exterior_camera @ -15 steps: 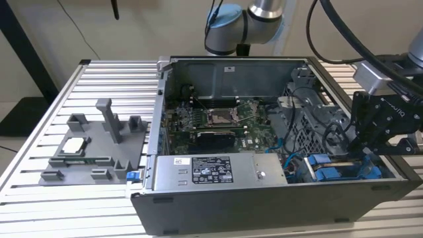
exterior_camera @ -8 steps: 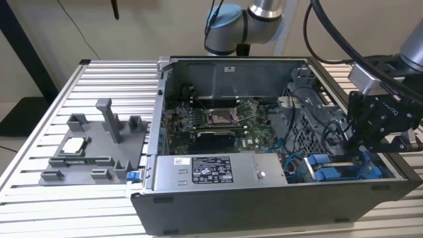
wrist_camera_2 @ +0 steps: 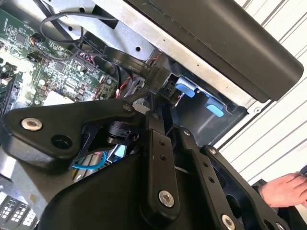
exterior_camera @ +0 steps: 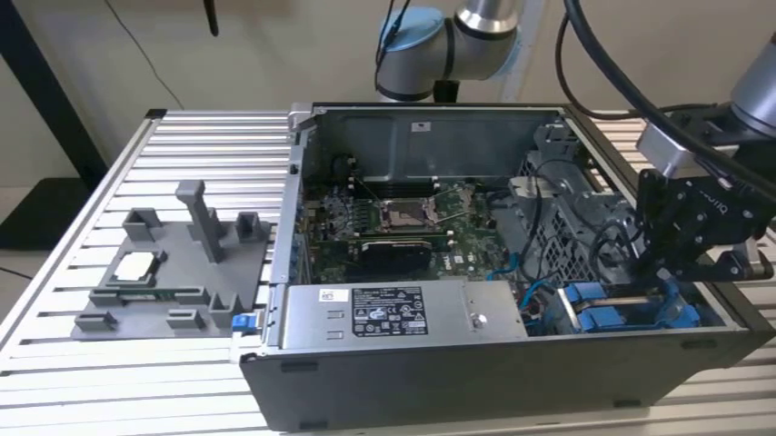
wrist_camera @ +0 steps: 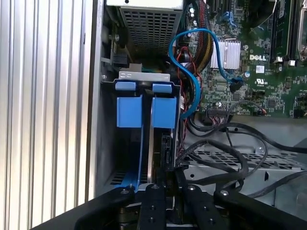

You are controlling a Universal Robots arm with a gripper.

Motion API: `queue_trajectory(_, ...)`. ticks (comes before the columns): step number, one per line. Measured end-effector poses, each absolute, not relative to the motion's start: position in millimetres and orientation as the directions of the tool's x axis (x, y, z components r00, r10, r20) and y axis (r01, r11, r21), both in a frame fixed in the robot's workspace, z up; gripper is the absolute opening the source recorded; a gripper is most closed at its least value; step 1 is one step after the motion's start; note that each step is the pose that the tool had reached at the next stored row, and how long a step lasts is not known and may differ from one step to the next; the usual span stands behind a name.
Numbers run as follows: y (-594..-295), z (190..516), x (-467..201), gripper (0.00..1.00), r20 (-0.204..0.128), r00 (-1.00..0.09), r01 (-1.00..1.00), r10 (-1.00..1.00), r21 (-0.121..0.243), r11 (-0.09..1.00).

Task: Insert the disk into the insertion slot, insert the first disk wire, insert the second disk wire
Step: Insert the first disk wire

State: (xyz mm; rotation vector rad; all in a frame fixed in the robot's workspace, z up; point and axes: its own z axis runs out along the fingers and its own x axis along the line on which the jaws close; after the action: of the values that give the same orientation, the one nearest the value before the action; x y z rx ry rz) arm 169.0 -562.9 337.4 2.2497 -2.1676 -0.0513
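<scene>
The slatted metal worktop (exterior_camera: 73, 227) carries an open computer case (exterior_camera: 485, 381), and a grey fixture (exterior_camera: 170, 272) is seen beside the case at the exterior view's left. The arm (exterior_camera: 419, 45) is based behind the case; its wrist is brought over the case's wall at the exterior view's right and is angled down into the near corner. There the end effector (exterior_camera: 652, 272) is lowered among the black cables, just above the blue-framed parts.

The end effector is nearly closed. In the second wrist view its tip (wrist_camera_2: 153, 98) is seen close against a black plug (wrist_camera_2: 161, 77).

In the first wrist view the end effector (wrist_camera: 170, 184) is lined up with the insertion slot (wrist_camera: 111, 153). The disk (wrist_camera: 163, 115) is seated upright in that slot, next to a second blue frame (wrist_camera: 129, 112). In the exterior view the disk (exterior_camera: 606, 318) is seen as a blue patch at the case's corner.

A blue cable (wrist_camera: 192, 30) is looped over the motherboard (wrist_camera: 268, 81) in the first wrist view. A person's hand (wrist_camera_2: 288, 189) is shown outside the case in the second wrist view.
</scene>
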Motion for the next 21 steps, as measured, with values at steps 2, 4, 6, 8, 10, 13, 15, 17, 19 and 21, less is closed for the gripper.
queue_trajectory(2, -563.0, 336.1, 169.0, 0.19, -0.012, 0.037, -0.999, -0.999, 0.035, -0.037)
queue_trajectory(4, -563.2, 334.4, 169.1, 0.19, -0.012, 0.037, -0.999, -0.999, 0.035, -0.037)
queue_trajectory(6, -563.4, 332.9, 169.0, 0.2, -0.012, 0.037, -0.999, -0.999, 0.035, -0.037)
queue_trajectory(8, -563.7, 331.0, 169.1, 0.2, -0.013, 0.037, -0.999, -0.999, 0.035, -0.037)
queue_trajectory(10, -563.8, 331.0, 169.1, 0.27, -0.012, 0.037, -0.999, -0.999, 0.035, -0.037)
queue_trajectory(13, -563.8, 333.5, 169.0, 0.27, -0.013, 0.037, -0.999, -0.999, 0.036, -0.037)
queue_trajectory(15, -563.8, 339.1, 169.0, 0.27, -0.013, 0.037, -0.999, -0.999, 0.037, -0.037)
queue_trajectory(17, -563.8, 345.6, 169.0, 0.27, -0.013, 0.037, -0.999, -0.999, 0.038, -0.037)
queue_trajectory(19, -563.8, 352.8, 169.0, 0.27, -0.013, 0.037, -0.999, -0.999, 0.04, -0.037)
queue_trajectory(21, -563.8, 360.3, 169.0, 0.27, -0.013, 0.037, -0.998, -0.999, 0.041, -0.037)
